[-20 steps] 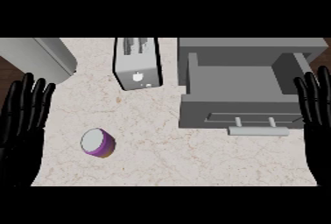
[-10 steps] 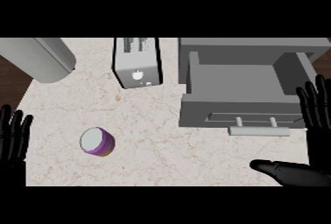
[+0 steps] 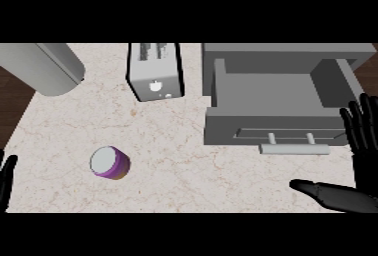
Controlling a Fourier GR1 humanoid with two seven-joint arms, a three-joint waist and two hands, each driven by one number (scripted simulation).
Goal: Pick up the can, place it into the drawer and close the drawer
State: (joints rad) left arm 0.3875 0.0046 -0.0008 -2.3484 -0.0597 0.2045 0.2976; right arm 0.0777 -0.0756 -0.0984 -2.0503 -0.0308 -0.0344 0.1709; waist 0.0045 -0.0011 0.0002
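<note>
Head view: you look steeply down on a pale marbled counter (image 3: 192, 180). Locate the can (image 3: 111, 162) in the lower left of the frame. It is purple with a pale round end facing up toward you, it stands upright, and it is apart from every other object and from both hands.

Locate the drawer (image 3: 277, 107) in the upper right of the frame. It is a grey box, pulled open, with its interior exposed. Its front panel faces the lower edge of the frame and carries a bar handle (image 3: 294, 148) on two short posts. The can is outside the drawer, well to its left.

Note the toaster (image 3: 155, 70) at top centre, just left of the drawer, and a large grey cylinder (image 3: 44, 65) at the upper left corner.

Check the right hand (image 3: 354, 165) at the right edge of the frame. Its fingers stand straight and spread, pointing toward the top of the frame beside the drawer's right side, and its thumb extends leftward over the counter at lower right. It holds nothing.

Check the left hand (image 3: 6, 177) at the lower left edge. Only a sliver shows, so you cannot tell its finger state.
</note>
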